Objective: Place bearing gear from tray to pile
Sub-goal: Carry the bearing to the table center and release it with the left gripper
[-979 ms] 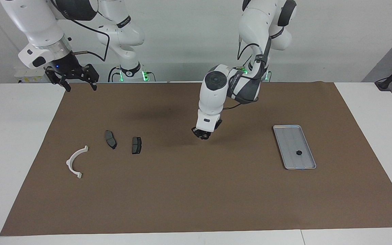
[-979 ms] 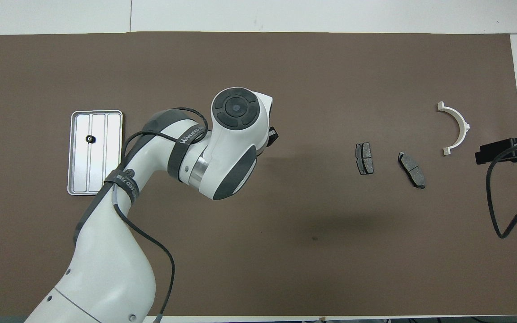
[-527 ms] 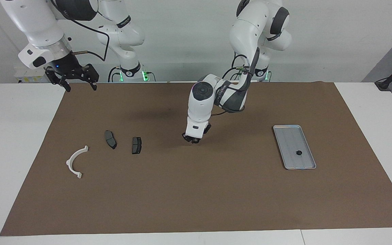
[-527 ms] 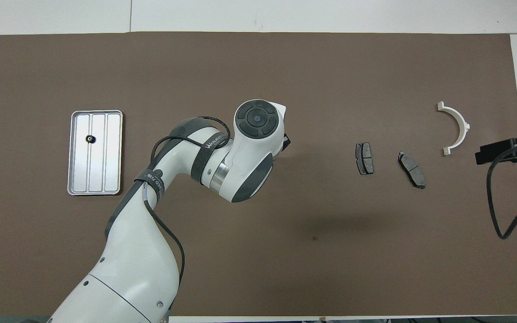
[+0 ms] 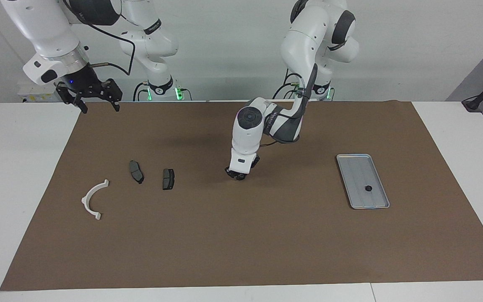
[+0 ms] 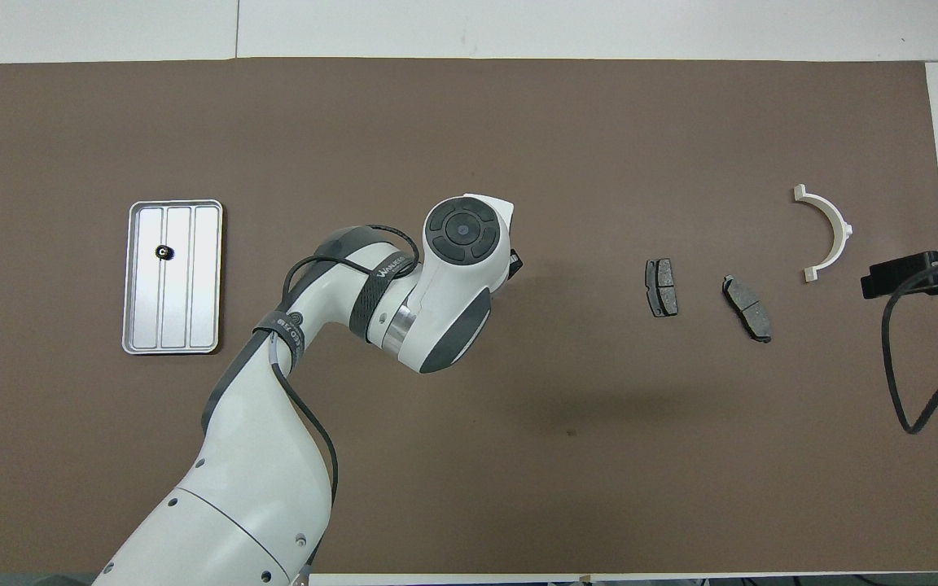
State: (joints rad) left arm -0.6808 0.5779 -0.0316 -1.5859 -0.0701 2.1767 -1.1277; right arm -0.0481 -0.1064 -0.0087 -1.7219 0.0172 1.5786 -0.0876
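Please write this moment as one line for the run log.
left gripper: low over mat, between tray and pile | gear: in tray | right gripper: waits

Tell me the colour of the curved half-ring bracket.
White; the bracket shows best in the overhead view.

You are looking at a counter [image 5: 23, 167] covered by a mat [image 5: 241, 235]. The tray [image 5: 352, 176] is lying on the mat toward the left arm's end, with a gear [image 5: 367, 188] sitting in it. Toward the right arm's end, two pads [image 5: 136, 171] [image 5: 168, 178] are lying beside each other, apart, and a bracket [image 5: 92, 199] is lying just farther from the robots than they are. The left tool [image 5: 235, 175] is hanging low over the mat between the tray and the pads. The right tool [image 5: 94, 95] is waiting over the mat's edge at the right arm's end.
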